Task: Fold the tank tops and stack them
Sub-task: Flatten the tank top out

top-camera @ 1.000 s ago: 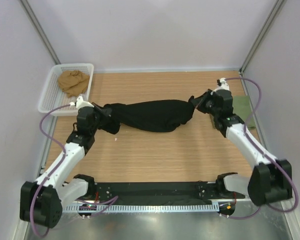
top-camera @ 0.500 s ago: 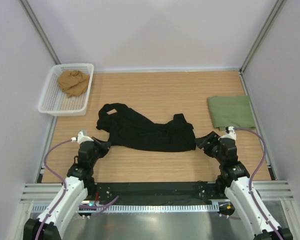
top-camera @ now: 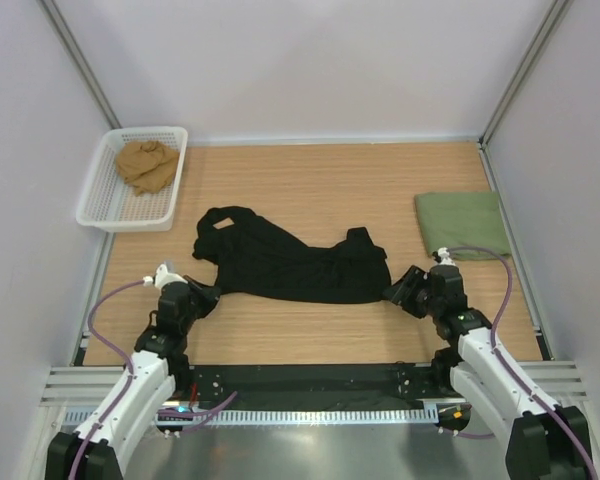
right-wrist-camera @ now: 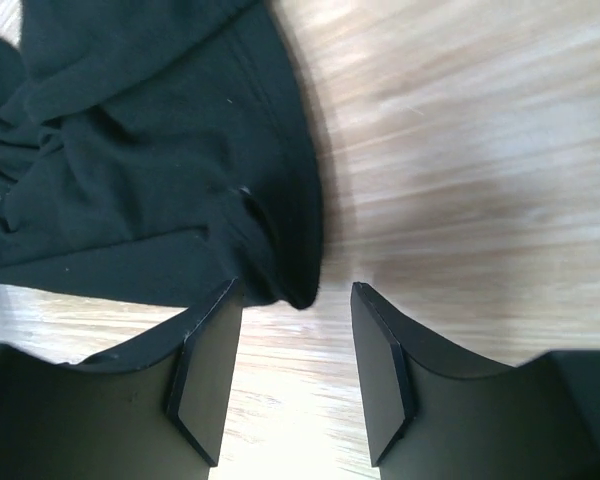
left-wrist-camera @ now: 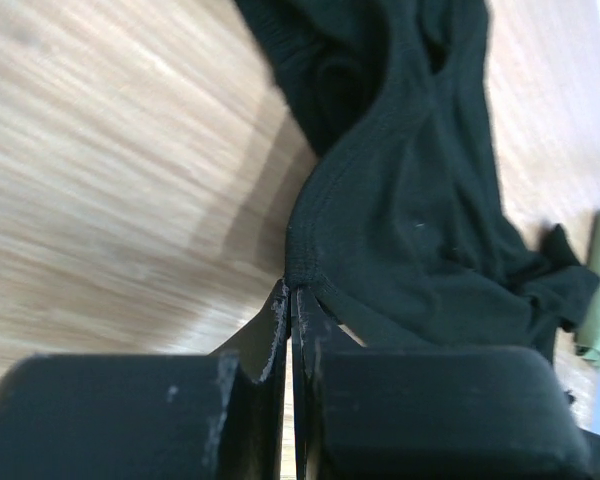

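Flattening the black tank top (top-camera: 300,265), I hold its hem clamped in the left gripper (left-wrist-camera: 290,295); the right gripper (right-wrist-camera: 295,300), jaws apart at the opposite corner, needs a deeper bite.

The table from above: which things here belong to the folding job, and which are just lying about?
Part of the job: black tank top, spread out mid-table; green tank top, folded at the right; left gripper, shut on the black top's hem; right gripper, open at its other end.
Lying about: white basket; brown cloth bundled inside it.
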{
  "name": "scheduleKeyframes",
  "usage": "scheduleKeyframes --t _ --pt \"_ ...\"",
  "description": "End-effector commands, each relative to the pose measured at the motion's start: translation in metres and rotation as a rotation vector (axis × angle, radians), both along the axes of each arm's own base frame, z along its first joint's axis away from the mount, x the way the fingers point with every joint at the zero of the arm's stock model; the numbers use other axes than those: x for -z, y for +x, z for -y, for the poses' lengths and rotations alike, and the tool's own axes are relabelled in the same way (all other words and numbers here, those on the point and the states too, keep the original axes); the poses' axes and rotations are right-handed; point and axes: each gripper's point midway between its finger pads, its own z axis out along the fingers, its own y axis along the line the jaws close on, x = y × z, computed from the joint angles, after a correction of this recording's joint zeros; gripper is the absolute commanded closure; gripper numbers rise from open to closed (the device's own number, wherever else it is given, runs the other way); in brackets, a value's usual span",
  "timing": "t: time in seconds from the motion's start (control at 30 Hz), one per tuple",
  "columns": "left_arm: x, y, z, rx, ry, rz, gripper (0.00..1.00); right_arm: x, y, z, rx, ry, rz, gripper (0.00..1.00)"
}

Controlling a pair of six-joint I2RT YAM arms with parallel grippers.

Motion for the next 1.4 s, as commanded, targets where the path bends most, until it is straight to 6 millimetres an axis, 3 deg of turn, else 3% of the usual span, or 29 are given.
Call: scheduleKeyframes --t 0.0,0.4,0.7,0.77,0.83,0.9,0.93,1.03,1.1,1.13,1.17,1.2,1.23,1.27,1.3,1.33,1.37 --pt "-0.016 0.012 -0.001 -0.014 0.001 0.041 1.00 -0.033 0.024 -0.006 -0.052 -0.013 0.111 0.46" --pt "-0.021 0.015 -0.002 -0.018 0.007 0.054 1.00 -0.040 0.049 -0.008 -0.112 -0.084 0.105 0.46" --pt "-0.024 0.015 -0.002 -0.016 0.014 0.053 1.00 -0.028 0.053 -0.019 -0.168 -0.092 0.068 0.64" --pt "-0.025 0.016 -0.002 -0.015 0.016 0.055 1.00 -0.026 0.053 -0.023 -0.181 -0.091 0.059 0.64" --pt "-0.026 0.017 -0.002 -0.013 0.020 0.054 1.00 -0.025 0.055 -0.026 -0.192 -0.091 0.061 0.73" --pt "-0.028 0.018 -0.002 -0.013 0.022 0.054 1.00 -0.027 0.060 -0.026 -0.194 -0.100 0.056 0.98" --pt "-0.033 0.021 -0.001 -0.013 0.021 0.063 1.00 -0.030 0.063 -0.024 -0.189 -0.109 0.060 0.99" --pt "-0.046 0.029 -0.002 -0.022 0.028 0.078 1.00 -0.053 0.080 -0.021 -0.153 -0.132 0.110 0.99" --pt "-0.056 0.038 -0.004 -0.037 0.041 0.083 1.00 -0.081 0.098 -0.021 -0.136 -0.145 0.162 0.99" --pt "-0.084 0.051 -0.002 -0.042 0.042 0.134 1.00 -0.091 0.106 -0.017 -0.116 -0.164 0.178 0.99" --pt "-0.097 0.059 -0.004 -0.055 0.054 0.148 1.00 -0.118 0.120 -0.018 -0.104 -0.170 0.214 0.99" --pt "-0.096 0.069 -0.004 -0.044 0.091 0.112 1.00 -0.129 0.128 -0.016 -0.090 -0.179 0.227 0.99" --pt "-0.136 0.085 -0.001 -0.040 0.091 0.160 1.00 -0.137 0.136 -0.017 -0.091 -0.193 0.232 0.99" --pt "-0.147 0.095 0.001 -0.026 0.100 0.156 1.00 -0.168 0.149 -0.017 -0.073 -0.194 0.288 0.99" --pt "-0.150 0.105 0.003 -0.006 0.129 0.128 1.00 -0.183 0.155 -0.016 -0.062 -0.191 0.316 0.99" --pt "-0.191 0.117 0.005 0.002 0.127 0.170 1.00 -0.202 0.159 -0.019 -0.076 -0.187 0.365 0.99" --pt "-0.209 0.123 0.007 0.012 0.133 0.187 1.00 -0.235 0.163 -0.025 -0.094 -0.163 0.437 0.99"
